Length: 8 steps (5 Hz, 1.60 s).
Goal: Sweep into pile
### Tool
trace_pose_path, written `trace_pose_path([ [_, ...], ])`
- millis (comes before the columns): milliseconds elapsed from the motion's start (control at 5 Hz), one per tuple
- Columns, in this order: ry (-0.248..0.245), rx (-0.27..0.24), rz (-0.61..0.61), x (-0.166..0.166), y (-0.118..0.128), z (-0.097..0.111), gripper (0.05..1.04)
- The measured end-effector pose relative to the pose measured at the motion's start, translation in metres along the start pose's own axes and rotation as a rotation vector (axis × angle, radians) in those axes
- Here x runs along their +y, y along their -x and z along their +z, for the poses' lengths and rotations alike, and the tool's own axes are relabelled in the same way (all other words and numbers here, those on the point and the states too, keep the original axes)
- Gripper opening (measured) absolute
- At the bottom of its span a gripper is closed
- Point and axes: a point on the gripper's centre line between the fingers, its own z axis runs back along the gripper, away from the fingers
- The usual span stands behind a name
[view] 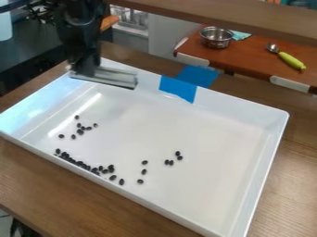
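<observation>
Nearest me, on the wooden table [55,190], most of the beans [80,164] lie in a dark band along the white tray's [204,185] near wall, which probably serves as a stop for them. A few stray beans [145,162] sit farther in, and a loose cluster [80,132] lies to the left, so the pile looks only partly made. Blue tape [178,89] runs over the far wall onto the table, likely to keep the tray from sliding. By that wall, the pincer [85,71] hangs above a flat bar [114,77], whose long edge would suit pushing many beans at once.

Some beans crowd so closely that I can't count them. Where bar and pincer meet it's all dark; I can't tell whether the pincer is open, closed or clamped on the bar. Beyond, a metal pot [217,38] partly hides a cloth [240,35].
</observation>
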Motion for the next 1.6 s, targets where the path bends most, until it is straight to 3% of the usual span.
trace_pose_path([
  [200, -0.019, -0.025, 0.008, 0.019, -0.003, -0.015, 0.329],
  [400, -0.037, -0.015, -0.025, 0.038, 0.001, -0.028, 0.329],
  [800, -0.002, 0.002, -0.028, 0.042, 0.008, -0.017, 0.329],
  [1600, -0.063, 0.012, -0.023, 0.101, 0.009, -0.002, 0.329],
])
